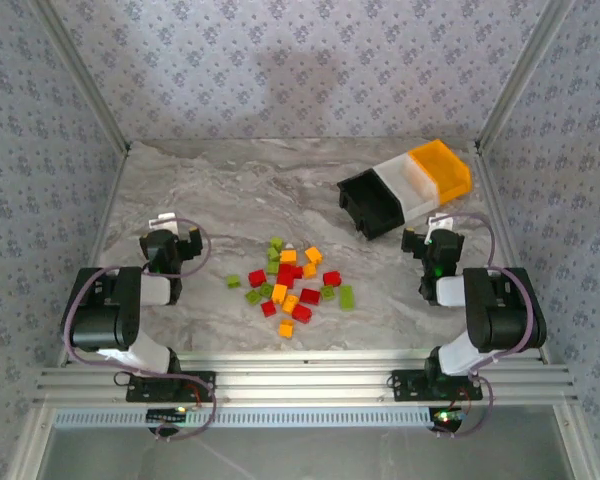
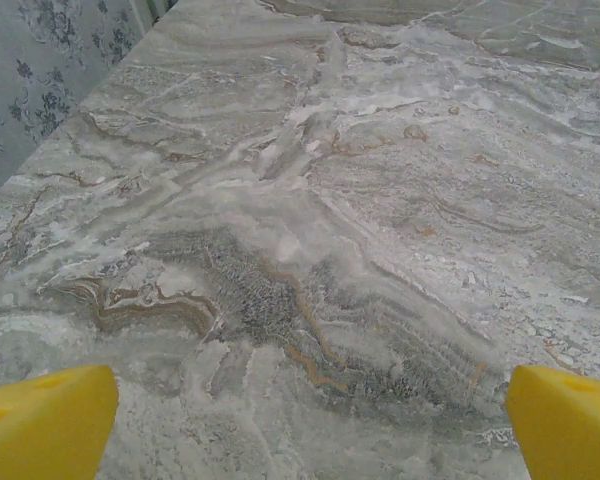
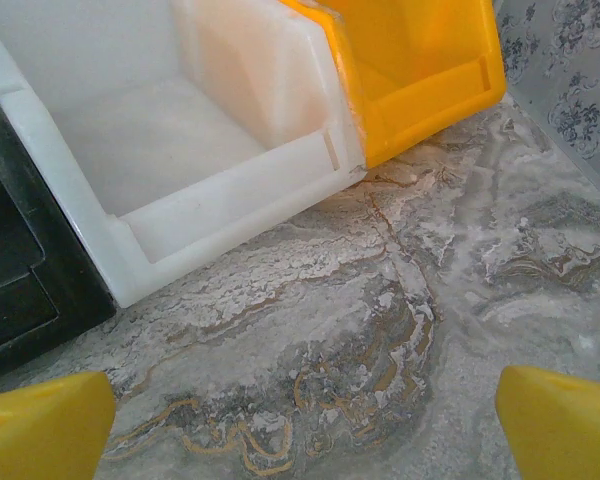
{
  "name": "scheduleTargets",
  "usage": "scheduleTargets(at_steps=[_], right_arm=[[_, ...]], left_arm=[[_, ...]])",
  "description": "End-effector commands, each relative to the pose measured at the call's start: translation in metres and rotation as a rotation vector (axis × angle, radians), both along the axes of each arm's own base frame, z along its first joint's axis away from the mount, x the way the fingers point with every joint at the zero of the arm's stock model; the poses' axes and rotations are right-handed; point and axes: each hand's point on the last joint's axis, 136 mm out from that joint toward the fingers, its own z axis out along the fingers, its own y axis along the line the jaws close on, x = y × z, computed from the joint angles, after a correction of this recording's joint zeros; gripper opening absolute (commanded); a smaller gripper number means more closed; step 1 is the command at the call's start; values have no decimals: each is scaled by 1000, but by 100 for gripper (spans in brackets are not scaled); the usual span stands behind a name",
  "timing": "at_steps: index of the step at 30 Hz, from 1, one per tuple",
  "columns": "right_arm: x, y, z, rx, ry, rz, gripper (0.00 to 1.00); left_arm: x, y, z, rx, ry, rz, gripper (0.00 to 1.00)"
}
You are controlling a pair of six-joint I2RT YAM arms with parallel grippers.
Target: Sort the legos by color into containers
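Left gripper (image 1: 178, 232) and right gripper (image 1: 435, 232) gape empty; legos (image 1: 290, 280) near the table's (image 1: 230, 190) front edge (tiny, light, stiff, probably slippery) want pinching across flat sides.

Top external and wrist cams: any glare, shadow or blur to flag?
Top external: even light, faint broad shadow on the back wall, legos small but colours readable. Left wrist: table sharp, fingertips blurred at the bottom corners. Right wrist: white bin nearly washed out, black bin dark, fingertips blurred.

Overhead camera spans the table (image 1: 230, 190); right wrist camera closely faces the containers (image 3: 230, 215).
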Motion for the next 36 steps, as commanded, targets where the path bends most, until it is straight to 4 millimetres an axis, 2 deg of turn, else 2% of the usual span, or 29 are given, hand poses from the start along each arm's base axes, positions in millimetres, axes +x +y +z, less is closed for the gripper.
scheduleTargets(at_steps=[1,36], right_arm=[[6,0,13,3,-43,2,100],[7,0,14,7,-44,2,100]], left_arm=[[9,-2,17,0,-50,-8,99],[9,-2,17,-5,-50,-13,99]])
